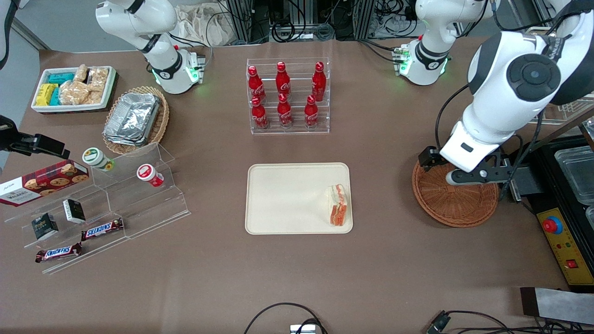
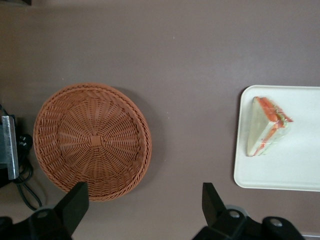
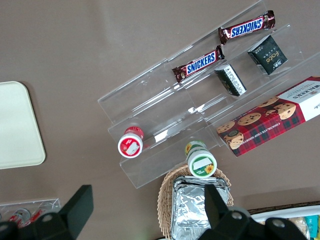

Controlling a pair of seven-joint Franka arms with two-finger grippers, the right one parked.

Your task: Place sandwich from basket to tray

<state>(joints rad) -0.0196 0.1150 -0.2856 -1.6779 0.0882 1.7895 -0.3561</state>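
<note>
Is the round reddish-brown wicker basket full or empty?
Empty: the round reddish-brown wicker basket shows bare weave. The triangular white-bread sandwich lies on the cream rectangular tray. The gripper hovers above the basket, open.

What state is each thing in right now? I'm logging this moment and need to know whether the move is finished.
sandwich: lying on the tray, near its edge toward the working arm's end, untouched.
basket: empty.
tray: holds only the sandwich.
end effector: open, holding nothing, above the table by the basket.
cola bottles: upright in their clear rack.
foil containers: stacked in the oval wicker basket.
</note>
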